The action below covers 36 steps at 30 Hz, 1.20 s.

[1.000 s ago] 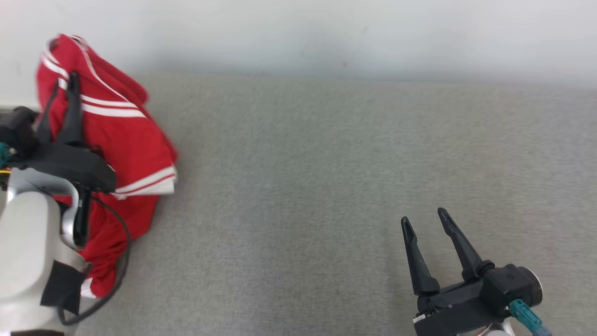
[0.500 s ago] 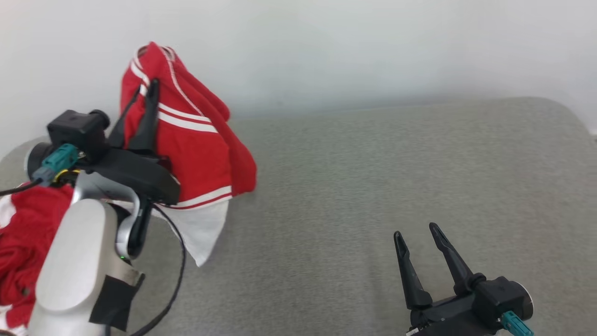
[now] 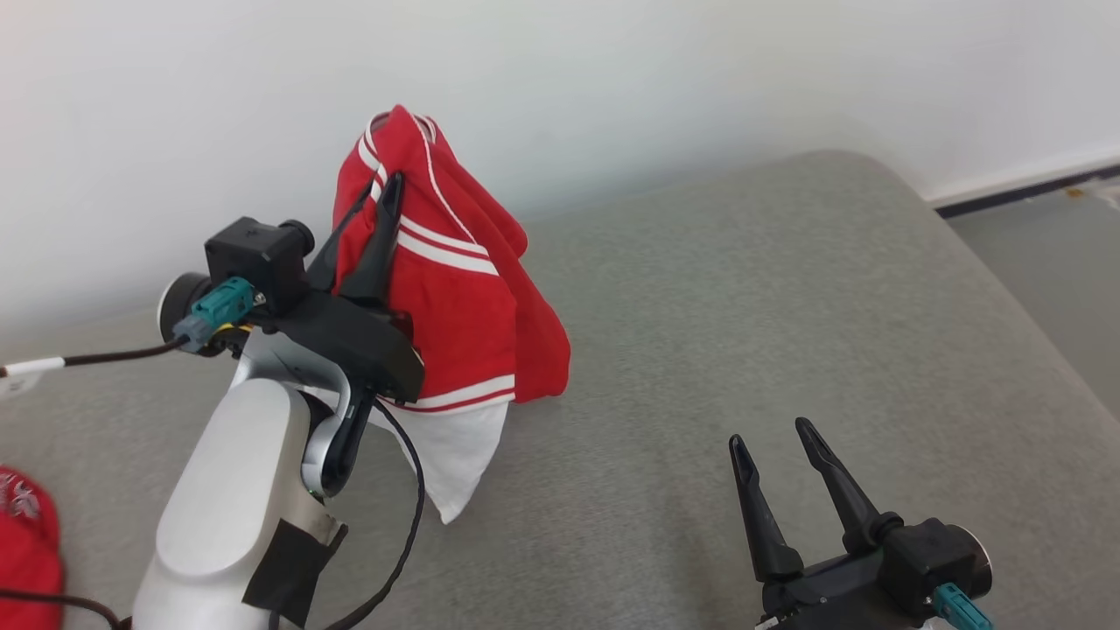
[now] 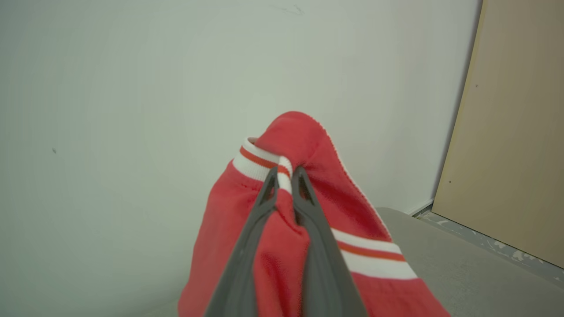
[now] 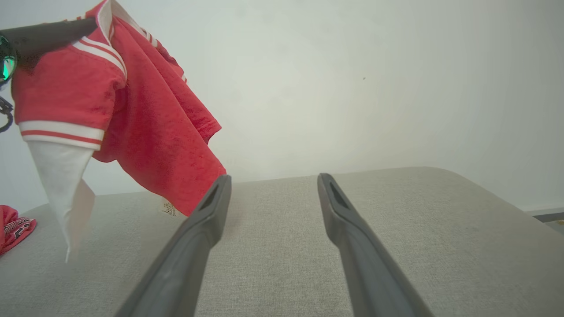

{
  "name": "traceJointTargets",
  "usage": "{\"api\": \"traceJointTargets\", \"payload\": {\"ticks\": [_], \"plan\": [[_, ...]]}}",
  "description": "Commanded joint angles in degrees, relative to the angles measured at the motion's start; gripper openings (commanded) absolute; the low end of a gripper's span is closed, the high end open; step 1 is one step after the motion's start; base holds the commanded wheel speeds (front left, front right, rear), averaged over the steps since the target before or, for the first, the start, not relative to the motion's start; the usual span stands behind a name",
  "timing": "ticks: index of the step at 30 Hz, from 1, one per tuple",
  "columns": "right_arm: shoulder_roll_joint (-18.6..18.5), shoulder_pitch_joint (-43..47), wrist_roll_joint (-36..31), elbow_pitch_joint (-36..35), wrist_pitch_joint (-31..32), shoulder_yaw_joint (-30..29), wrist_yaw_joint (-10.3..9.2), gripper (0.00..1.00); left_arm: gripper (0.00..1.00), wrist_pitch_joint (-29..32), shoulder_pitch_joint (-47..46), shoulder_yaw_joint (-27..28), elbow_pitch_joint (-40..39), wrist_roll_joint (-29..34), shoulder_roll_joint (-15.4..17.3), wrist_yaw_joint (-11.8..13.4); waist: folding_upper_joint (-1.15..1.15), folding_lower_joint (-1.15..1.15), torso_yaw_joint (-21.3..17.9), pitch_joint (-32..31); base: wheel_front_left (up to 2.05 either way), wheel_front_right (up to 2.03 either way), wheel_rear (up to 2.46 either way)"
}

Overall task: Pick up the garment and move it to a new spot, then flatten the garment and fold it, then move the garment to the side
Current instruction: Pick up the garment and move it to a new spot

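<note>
Since before, the garment (image 3: 455, 315) has been lifted and now hangs above the cushion (image 3: 744, 289). Its striped edge is pinched by the left gripper (image 3: 389, 188) for carrying; the right gripper (image 3: 769, 432) is kept spread and empty

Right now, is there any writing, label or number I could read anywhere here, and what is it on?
Nothing reads clearly.
Lettering on the red cloth lying at the side: too blurred to read.
White tag at the hem of the garment: too small to read.
</note>
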Motion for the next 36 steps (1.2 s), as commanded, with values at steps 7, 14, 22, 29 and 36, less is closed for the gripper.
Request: {"api": "traceJointTargets", "payload": {"ticks": [7,14,22,29,36], "plan": [[-0.3,-0.89,0.11,-0.72,-0.04,0.18,0.04,1.0,0.0,-4.31,0.75,-0.82,7.14,-1.07,-0.84,1.26,0.0,0.0,-6.22,4.33,0.0,0.0,0.0],[0.21,-2.71,-0.23,-1.23,-0.04,-0.36,0.04,1.0,0.0,-9.22,-1.27,-3.03,18.73,1.31,-0.82,1.9,0.0,0.0,-5.98,9.44,0.0,0.0,0.0],[0.96,-4.48,-0.46,-1.35,-0.04,0.0,0.04,1.0,0.0,-12.52,-3.31,-4.72,26.91,1.48,-1.45,1.8,0.0,0.0,-5.32,12.78,0.0,0.0,0.0],[1.11,-4.97,-0.66,-0.99,-0.04,0.11,0.04,1.0,1.0,-13.59,-4.95,-5.59,29.68,1.81,-1.78,2.33,0.0,0.0,-4.32,12.56,0.0,0.0,0.0],[0.91,-3.57,-0.78,-0.11,-0.04,-0.31,0.04,1.0,1.0,-13.59,0.58,-4.04,21.26,1.68,-1.94,3.88,0.0,0.0,-1.82,8.85,0.0,0.0,0.0]]}}
